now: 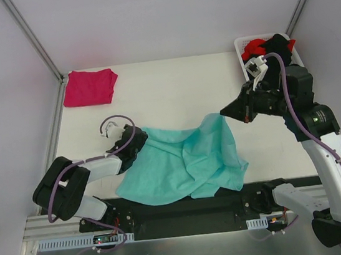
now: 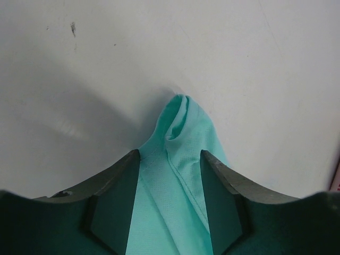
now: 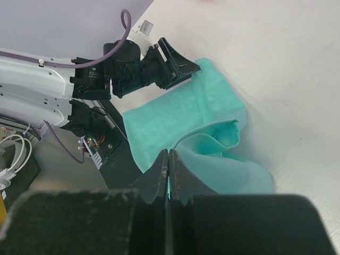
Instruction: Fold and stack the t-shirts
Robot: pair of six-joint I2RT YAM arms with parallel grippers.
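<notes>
gripping opposite edges of the teal t-shirt [image 1: 184, 160], the right gripper clamped, the left still partly open.

Bright, even light; soft shadows

A rumpled teal cotton t-shirt [image 1: 185, 163] lies near the surface's front edge; a folded magenta-pink t-shirt [image 1: 90, 86] rests far-left.

A white table [image 1: 172, 96] stands enclosed by plain pale walls [image 1: 162, 15], evenly lit.
</notes>
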